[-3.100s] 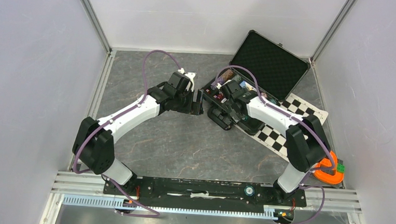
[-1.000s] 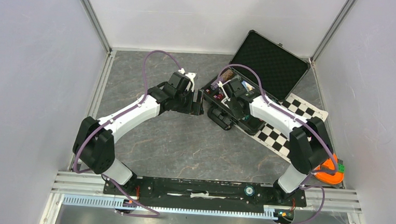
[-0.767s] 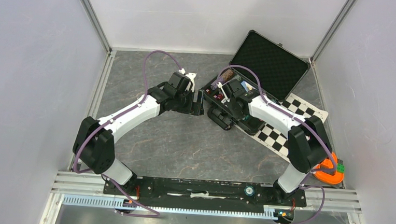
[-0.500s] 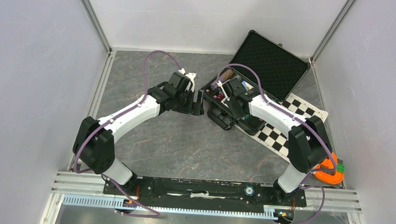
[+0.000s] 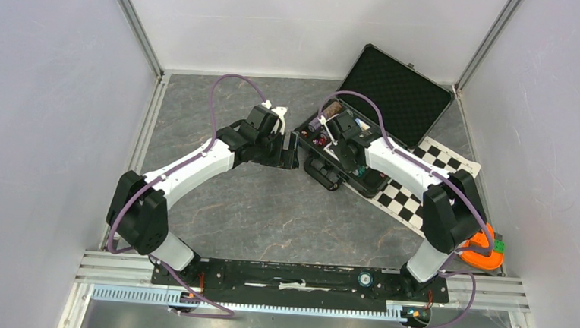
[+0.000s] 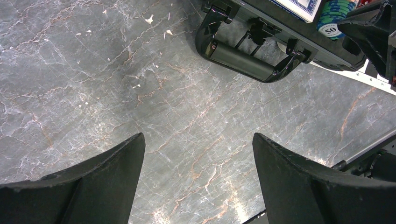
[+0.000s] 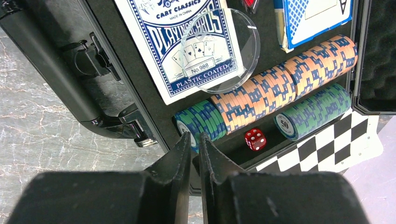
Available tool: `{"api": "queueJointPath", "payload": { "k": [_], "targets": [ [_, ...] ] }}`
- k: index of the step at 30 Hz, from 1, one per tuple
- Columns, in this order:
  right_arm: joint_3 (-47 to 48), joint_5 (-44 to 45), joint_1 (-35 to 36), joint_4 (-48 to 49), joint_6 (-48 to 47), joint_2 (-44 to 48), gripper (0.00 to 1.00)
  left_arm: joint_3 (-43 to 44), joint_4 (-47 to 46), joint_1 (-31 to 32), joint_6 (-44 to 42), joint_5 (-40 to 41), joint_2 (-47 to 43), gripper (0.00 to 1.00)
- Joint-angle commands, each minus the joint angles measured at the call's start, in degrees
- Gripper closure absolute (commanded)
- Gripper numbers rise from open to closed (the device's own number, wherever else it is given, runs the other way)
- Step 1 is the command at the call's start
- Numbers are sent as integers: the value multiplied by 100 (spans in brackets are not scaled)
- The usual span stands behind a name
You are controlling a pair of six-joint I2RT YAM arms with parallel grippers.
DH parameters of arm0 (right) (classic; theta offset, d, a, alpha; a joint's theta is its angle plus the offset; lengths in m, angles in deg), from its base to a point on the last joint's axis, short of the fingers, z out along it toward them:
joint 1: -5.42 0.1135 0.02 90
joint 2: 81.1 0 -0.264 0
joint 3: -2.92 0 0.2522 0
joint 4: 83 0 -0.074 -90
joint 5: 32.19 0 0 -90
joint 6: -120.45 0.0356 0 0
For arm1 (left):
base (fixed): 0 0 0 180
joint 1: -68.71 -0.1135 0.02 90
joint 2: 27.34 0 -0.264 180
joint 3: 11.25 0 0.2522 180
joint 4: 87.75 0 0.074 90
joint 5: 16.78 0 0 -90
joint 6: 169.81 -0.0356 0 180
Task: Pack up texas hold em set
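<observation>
The black case (image 5: 398, 91) lies open on the counter (image 5: 269, 208), at about 1 o'clock from the middle. The right pincer (image 7: 195, 140) is clenched almost tight, and nothing shows between its fingers. Its tips sit right at the end of the blue-green chips (image 7: 201, 119). A red die (image 7: 255, 139) lies at 3 o'clock from the tips. The left pincer (image 6: 198, 144) is released wide above bare counter. In its own view the case handle (image 6: 243, 60) is at 1 o'clock.
</observation>
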Motion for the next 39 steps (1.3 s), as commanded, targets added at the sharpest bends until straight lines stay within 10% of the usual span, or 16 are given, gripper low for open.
{"api": "queueJointPath", "payload": {
  "k": [1,24,39],
  "targets": [
    [156,162,-50,-3,-68,15,84,87,-28,-19,-156,-96,-42,9],
    [-733,-300,-58,448,196,8,94,155,7,-15,-221,-117,65,9],
    [352,-374,-163,-107,154,475,55,367,34,-18,-206,-132,218,8]
  ]
}}
